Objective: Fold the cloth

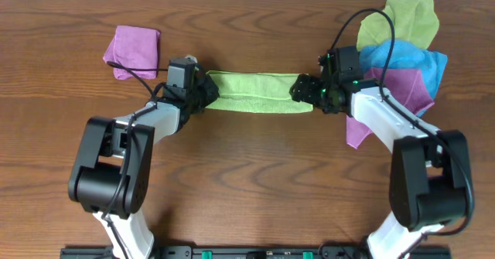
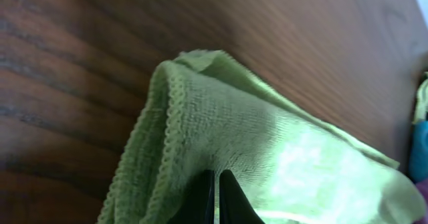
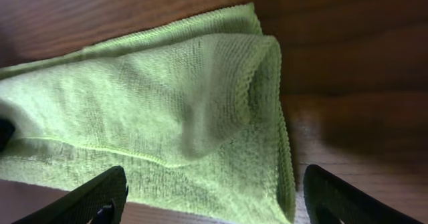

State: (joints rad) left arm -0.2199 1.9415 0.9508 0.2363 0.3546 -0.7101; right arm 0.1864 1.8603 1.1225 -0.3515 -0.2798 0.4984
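The light lime-green cloth [image 1: 255, 93] lies on the wooden table as a long folded strip between my two grippers. My left gripper [image 1: 207, 93] is at its left end. In the left wrist view the fingers [image 2: 217, 184] are pressed together on the cloth's [image 2: 267, 137] doubled hemmed edge. My right gripper [image 1: 303, 90] is over the strip's right end. In the right wrist view its fingers [image 3: 215, 180] are spread wide, either side of the folded cloth [image 3: 167, 97], and hold nothing.
A folded purple cloth [image 1: 135, 50] lies at the back left. At the back right is a pile: an olive-yellow-green cloth [image 1: 402, 19], a blue cloth [image 1: 410, 62] and a purple cloth [image 1: 402, 93] under my right arm.
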